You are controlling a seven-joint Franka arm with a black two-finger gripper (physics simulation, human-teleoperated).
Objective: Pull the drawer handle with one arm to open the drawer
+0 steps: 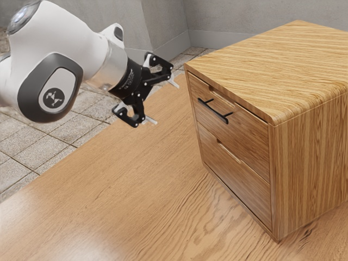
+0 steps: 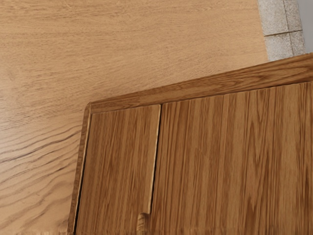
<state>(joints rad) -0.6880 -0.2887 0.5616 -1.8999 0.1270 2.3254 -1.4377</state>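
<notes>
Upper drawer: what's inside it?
Not visible. The wooden front of the upper drawer covers the inside, and no gap shows the interior. What shows is that front and its black handle, with the open gripper apart from it, toward the exterior view's left.

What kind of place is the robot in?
Probably an indoor room: a wooden drawer cabinet stands on a big wooden table, with grey floor tiles and a plain grey wall behind.
</notes>
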